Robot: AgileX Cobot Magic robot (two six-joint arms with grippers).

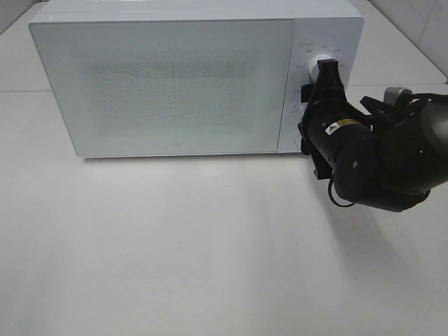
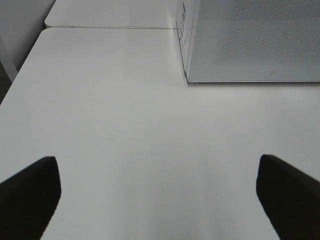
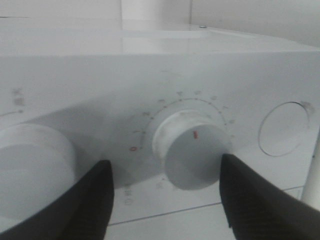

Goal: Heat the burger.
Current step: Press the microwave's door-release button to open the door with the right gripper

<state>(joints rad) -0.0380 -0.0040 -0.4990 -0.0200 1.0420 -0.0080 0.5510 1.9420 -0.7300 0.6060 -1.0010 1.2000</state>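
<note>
The burger shows in no view, likely inside the shut microwave point(image 1: 168, 77), so the coming turn rests on the panel dial point(image 3: 192, 155) at the overhead frame's upper right, which the right gripper point(image 3: 165, 161) straddles head-on, jaws spread and not pinching, while the left gripper point(image 2: 159, 165) hangs wide open over the table point(image 2: 125, 100).
</note>
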